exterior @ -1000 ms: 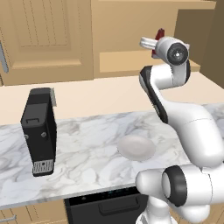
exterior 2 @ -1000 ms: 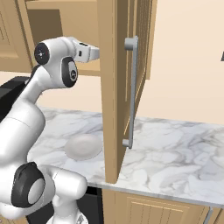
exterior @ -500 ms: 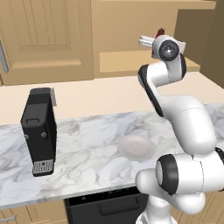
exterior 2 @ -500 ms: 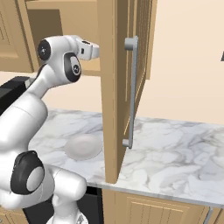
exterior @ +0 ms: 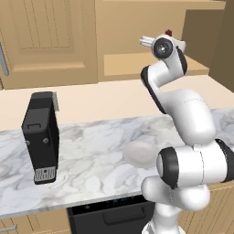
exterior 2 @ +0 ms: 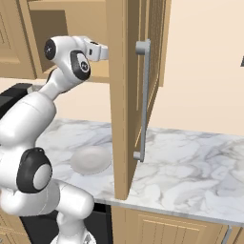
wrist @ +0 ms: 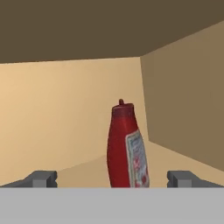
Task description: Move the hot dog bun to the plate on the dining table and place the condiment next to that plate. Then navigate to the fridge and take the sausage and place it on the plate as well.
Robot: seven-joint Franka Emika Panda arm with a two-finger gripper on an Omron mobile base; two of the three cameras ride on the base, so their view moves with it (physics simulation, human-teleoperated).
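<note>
The condiment (wrist: 127, 146) is a dark red bottle with a pale label, standing upright on a wooden cabinet shelf near the right wall. My gripper (wrist: 113, 179) is open, with one fingertip (wrist: 41, 178) to the left of the bottle and the other to its right, both short of it and touching nothing. In the left base view the bottle's red cap (exterior: 168, 33) peeks above my raised hand. The hot dog bun, the plate, the dining table, the fridge and the sausage are out of view.
The open wooden cabinet door (exterior 2: 128, 95) with a grey handle (exterior 2: 143, 100) stands just right of my hand. On the marble counter (exterior: 91, 155) below are a black coffee machine (exterior: 42, 137) and a small white plate (exterior: 139, 153).
The arm has stretched up and forward, carrying the hand a little further toward the cabinet shelf. The jaws have stayed open and the bottle has not moved.
</note>
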